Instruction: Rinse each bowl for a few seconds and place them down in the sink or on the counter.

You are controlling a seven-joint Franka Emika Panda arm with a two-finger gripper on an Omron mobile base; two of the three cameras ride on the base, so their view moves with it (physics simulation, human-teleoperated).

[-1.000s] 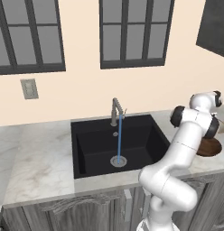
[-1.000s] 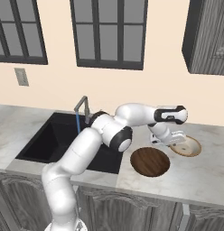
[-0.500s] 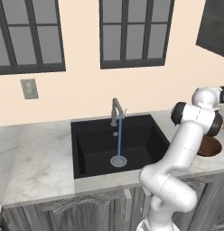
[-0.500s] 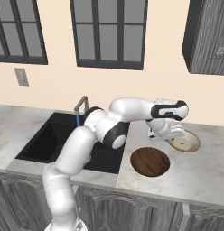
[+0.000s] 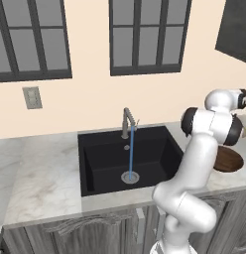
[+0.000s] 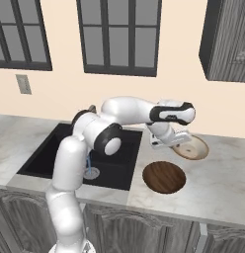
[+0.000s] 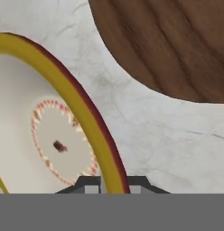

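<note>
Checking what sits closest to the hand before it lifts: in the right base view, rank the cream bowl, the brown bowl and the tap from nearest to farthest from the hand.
1. Cream bowl: at the hand, its rim between the fingers.
2. Brown bowl: on the counter, just in front of the hand.
3. Tap: behind the sink, far to the left.

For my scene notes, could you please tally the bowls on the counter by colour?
Tan-rimmed bowl with cream inside: 1, its rim between the fingers of the hand
Dark brown bowl: 1, free on the counter
Total: 2 bowls
</note>
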